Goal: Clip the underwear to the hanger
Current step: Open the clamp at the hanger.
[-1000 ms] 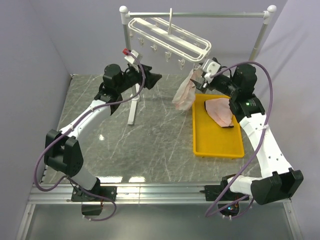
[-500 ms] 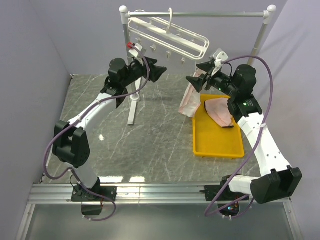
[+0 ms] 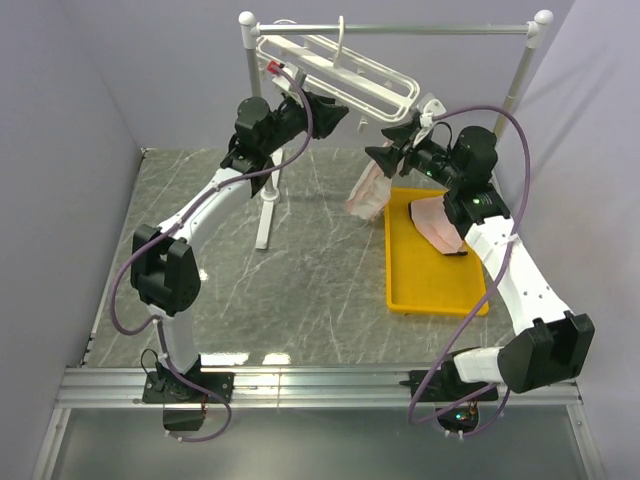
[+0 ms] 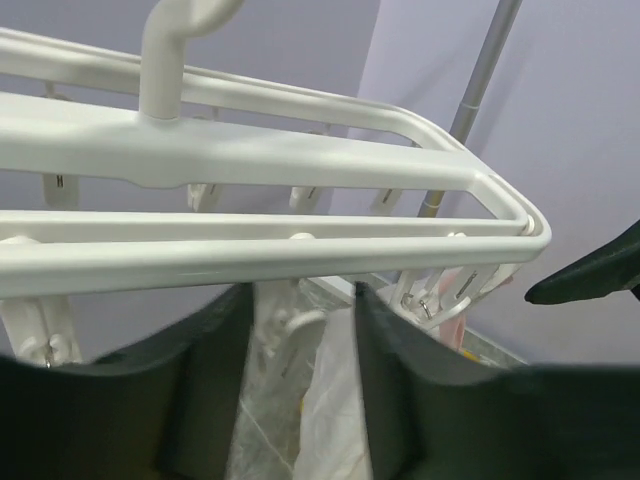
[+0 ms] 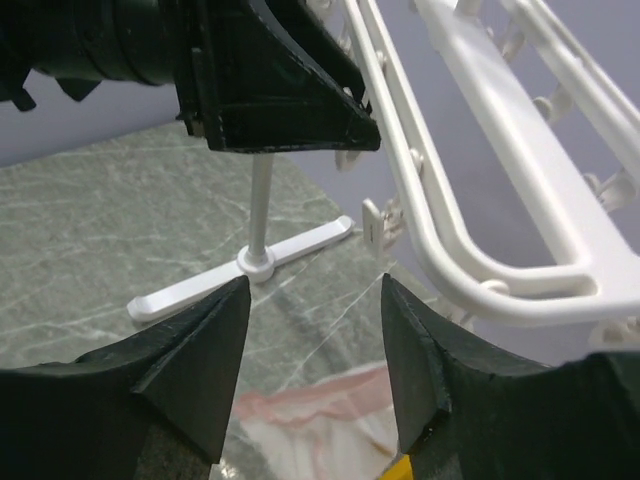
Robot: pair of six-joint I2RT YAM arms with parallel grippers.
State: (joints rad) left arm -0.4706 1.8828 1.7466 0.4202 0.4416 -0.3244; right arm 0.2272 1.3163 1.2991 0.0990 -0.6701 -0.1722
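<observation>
Two pink briefs were in view: the hanging brief [image 3: 368, 192] drooped limp under the right end of the hanger [image 3: 335, 72], its length pointing straight down toward the marble table [image 3: 300, 290], though which clip held it could not be told. The trimmed brief [image 3: 438, 220] lay flat in the yellow tray [image 3: 437, 292], dark edge toward the near side. The hanger hung by its hook [image 3: 341, 28] from the grey rail [image 3: 440, 29]. Its long axis slanted from the rail's left post toward the right arm, bars parallel and the clips [image 4: 452, 295] dangling beneath. The left gripper [image 3: 338, 110] sat just below the hanger's middle bars with its jaws apart and a hanger clip between them. The right gripper [image 3: 385, 142] faced it from just beside the hanger's right end, jaws likewise spread but empty, well above the hanging brief. One second earlier the right gripper had been open beside that brief at the hanger's right end; it had since drawn back slightly, while the fabric stayed up. The left gripper had meanwhile travelled from beside the left post, rightward and up, to its place under the hanger. Hanger, tray and trimmed brief lay as before.
</observation>
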